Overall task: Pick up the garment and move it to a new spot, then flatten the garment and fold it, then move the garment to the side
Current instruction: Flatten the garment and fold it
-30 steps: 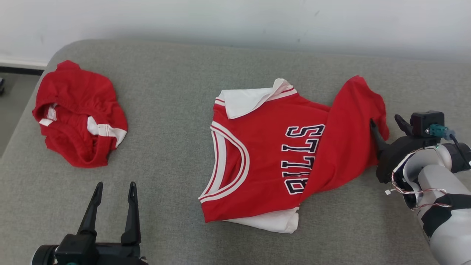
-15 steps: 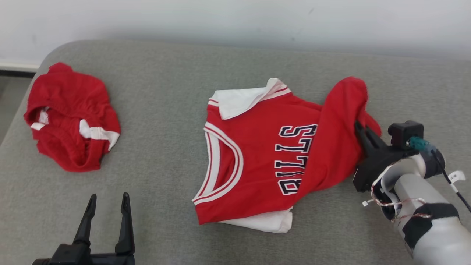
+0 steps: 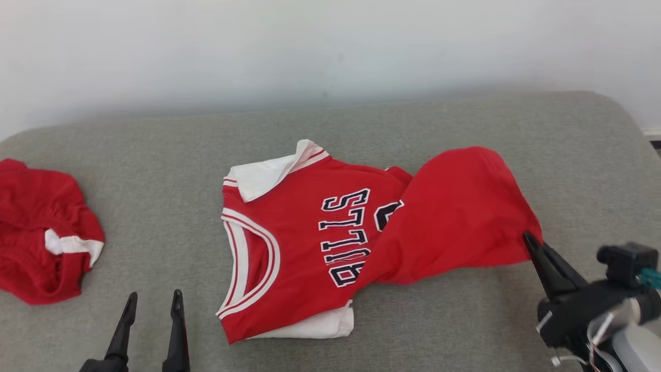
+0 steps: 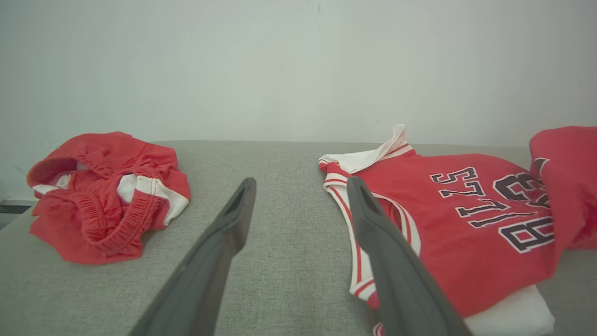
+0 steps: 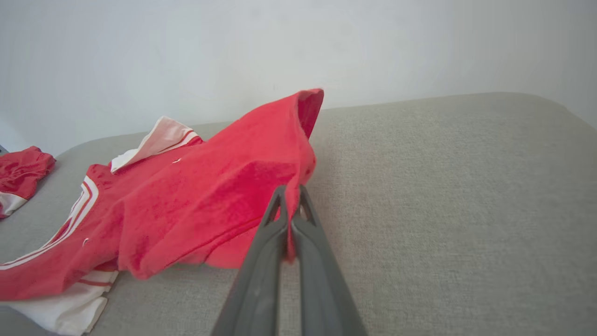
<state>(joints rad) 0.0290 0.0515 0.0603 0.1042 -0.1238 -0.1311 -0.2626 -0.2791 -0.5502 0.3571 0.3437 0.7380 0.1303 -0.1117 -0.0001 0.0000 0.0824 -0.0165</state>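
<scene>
Head view first, from the left side: a pair of red shorts [image 3: 46,248] with white trim lies crumpled at the left edge of the grey cushion [image 3: 155,170], well apart from the other things. Next to it, at the bottom, the left gripper [image 3: 155,294] comes up from the lower edge with its two dark fingers pointing away from the robot. The jaws stand apart and nothing is between them. In the left wrist view the bare cushion is visible in the gap, with the shorts on one side and the garment on the other. In the middle of the cushion lies the red jersey [image 3: 289,258]. Its long axis goes from left to right across the cushion, the white-striped neck opening toward the left and the hem end toward the right. The dark letters on the chest are turned sideways and read from the near edge to the far edge. A white flap is turned over at the far shoulder, and some white cloth looks out under the near edge. The hem half is doubled back over the chest and is lifted from the cushion at its right corner. There the right gripper [image 3: 529,240] reaches in from the lower right corner, its pale forearm low and its fingers slanting up and to the left. The jaws are pressed together on the red hem corner, and the right wrist view shows the cloth pinched between the tips.
</scene>
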